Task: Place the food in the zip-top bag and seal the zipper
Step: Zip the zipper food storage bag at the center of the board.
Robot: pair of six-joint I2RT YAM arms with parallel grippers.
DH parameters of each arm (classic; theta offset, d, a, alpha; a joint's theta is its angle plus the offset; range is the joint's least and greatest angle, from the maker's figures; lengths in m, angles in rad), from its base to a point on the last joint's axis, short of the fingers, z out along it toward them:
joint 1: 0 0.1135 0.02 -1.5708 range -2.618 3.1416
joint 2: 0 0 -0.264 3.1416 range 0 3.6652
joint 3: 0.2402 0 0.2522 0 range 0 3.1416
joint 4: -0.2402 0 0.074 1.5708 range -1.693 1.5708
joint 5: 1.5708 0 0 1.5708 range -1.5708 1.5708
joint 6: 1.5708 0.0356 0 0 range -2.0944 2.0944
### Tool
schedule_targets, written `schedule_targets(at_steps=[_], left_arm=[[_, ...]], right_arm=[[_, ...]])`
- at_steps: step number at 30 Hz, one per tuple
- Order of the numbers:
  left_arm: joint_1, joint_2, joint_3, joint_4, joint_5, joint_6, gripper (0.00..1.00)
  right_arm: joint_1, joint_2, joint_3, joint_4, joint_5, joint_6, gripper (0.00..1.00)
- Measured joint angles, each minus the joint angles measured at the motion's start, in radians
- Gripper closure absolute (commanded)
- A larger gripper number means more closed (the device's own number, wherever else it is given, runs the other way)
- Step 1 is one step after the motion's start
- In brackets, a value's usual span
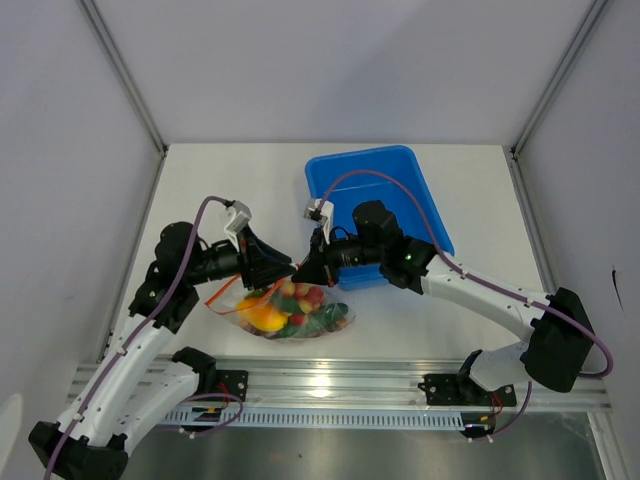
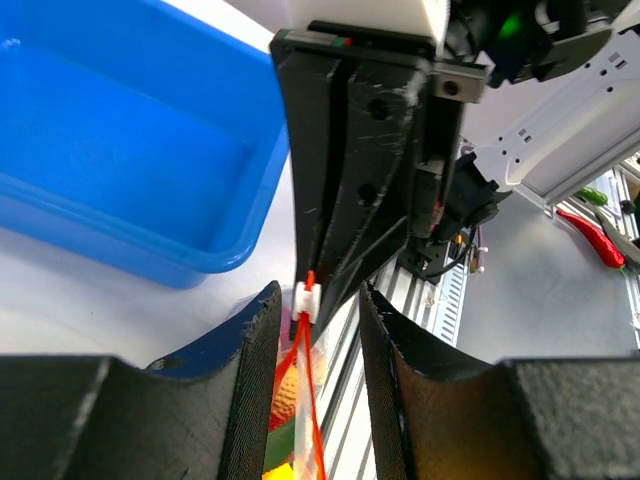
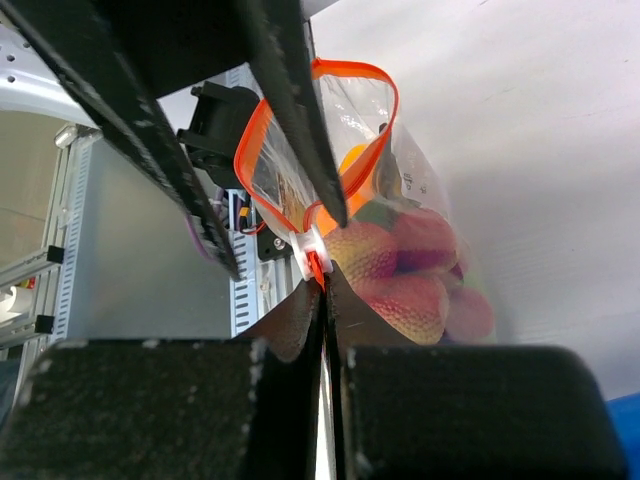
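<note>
Two hands (image 1: 288,268) (image 1: 302,275), one bag (image 1: 300,315), one bin (image 1: 385,182)

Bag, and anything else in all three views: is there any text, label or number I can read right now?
Nothing can be read in any view.
Bag: small dark print on the clear plastic, too small and blurred to read.
Zipper: no lettering shows.
Bin: no label or marking shows.
</note>
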Motion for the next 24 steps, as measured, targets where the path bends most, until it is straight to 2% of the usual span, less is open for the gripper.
schedule_targets(at_steps=[4, 10, 24], left_arm=[[0.000, 0.025, 0.000, 0.002, 0.000, 0.000, 0.61], [-0.001, 0.051, 0.000, 0.010, 0.007, 0.000, 0.72], [-0.001, 0.069, 0.000, -0.001, 0.018, 0.002, 0.87]], right_arm=[[0.000, 0.000, 0.000, 0.000, 0.000, 0.003, 1.00], [0.000, 0.000, 0.000, 0.001, 0.005, 0.003, 1.00], [0.001, 0.000, -0.013, 0.024, 0.039, 0.019, 1.00]])
